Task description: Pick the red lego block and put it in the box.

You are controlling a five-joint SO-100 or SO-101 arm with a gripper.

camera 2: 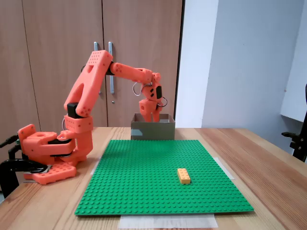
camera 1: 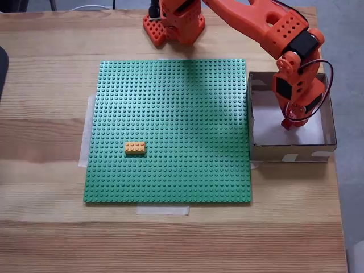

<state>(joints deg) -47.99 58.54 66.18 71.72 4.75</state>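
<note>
Both fixed views show the orange arm [camera 1: 267,25] reaching over the box [camera 1: 327,122], its gripper [camera 1: 290,123] lowered inside. A red tip at the fingers may be the red block [camera 1: 288,123]; whether the fingers clamp it cannot be told. An orange brick [camera 1: 135,148] sits on the green baseplate [camera 1: 170,102].

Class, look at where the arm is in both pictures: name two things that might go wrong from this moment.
1. The gripper hangs low inside the box; lifting out carelessly might catch a wall and drag the box.
2. I cannot make out a red brick in the jaws, so it may be hidden or may have dropped. The orange brick on the green baseplate is not the target.
</note>
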